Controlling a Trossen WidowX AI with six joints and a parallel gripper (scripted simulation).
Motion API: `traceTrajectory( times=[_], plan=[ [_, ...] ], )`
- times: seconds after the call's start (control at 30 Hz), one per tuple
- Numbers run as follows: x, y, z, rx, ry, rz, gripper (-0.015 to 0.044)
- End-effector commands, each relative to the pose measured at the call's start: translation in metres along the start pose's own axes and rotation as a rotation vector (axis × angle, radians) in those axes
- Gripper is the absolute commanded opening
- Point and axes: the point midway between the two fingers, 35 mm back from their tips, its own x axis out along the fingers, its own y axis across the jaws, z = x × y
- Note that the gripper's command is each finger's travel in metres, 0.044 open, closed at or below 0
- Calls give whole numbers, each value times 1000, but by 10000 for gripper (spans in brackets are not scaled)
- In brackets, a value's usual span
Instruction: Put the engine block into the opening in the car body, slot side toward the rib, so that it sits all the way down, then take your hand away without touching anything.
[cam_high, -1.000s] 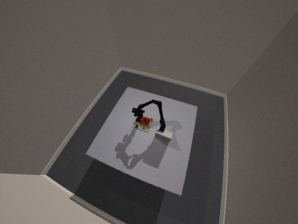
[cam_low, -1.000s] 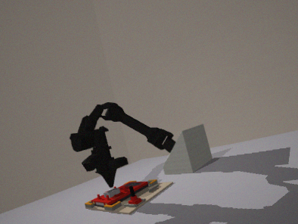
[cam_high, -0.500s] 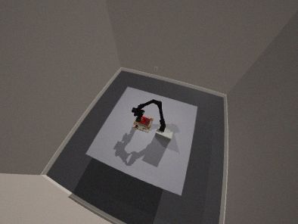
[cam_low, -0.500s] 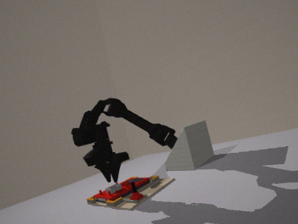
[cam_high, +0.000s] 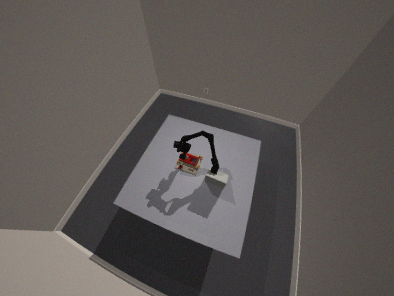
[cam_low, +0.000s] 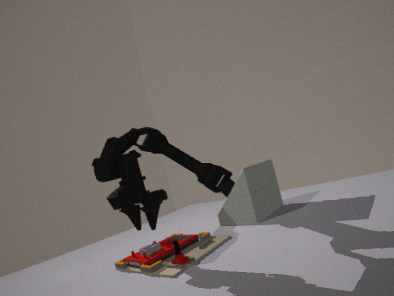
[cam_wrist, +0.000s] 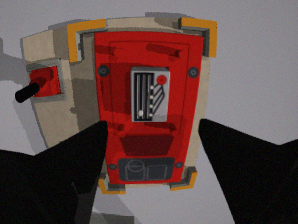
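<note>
At the middle of the red car body, the one grey engine block sits within the opening, its dark slots to the left and one red dot at its far right in the wrist view. Whether it is all the way down, I cannot tell.

Over the body hangs the one gripper, released, its two fingers parted with nothing between them and their tips apart from the block.

The body lies on one tan board, framed by four yellow corner pieces, two far and two near in the wrist view. Four dark round studs mark its top, two far and two near; one dark panel lies at the near end. To the left stands one red knob base with one black handle.

In the exterior view, the one pale wedge bearing the arm stands right of the board.
</note>
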Motion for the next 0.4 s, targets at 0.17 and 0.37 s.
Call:
traceTrajectory(
  times=[0.17, 0.37],
  plan=[
    [-80, 2, 2, 8, -27, 7, 310],
    [-80, 2, 2, 8, -27, 7, 415]
  ],
)
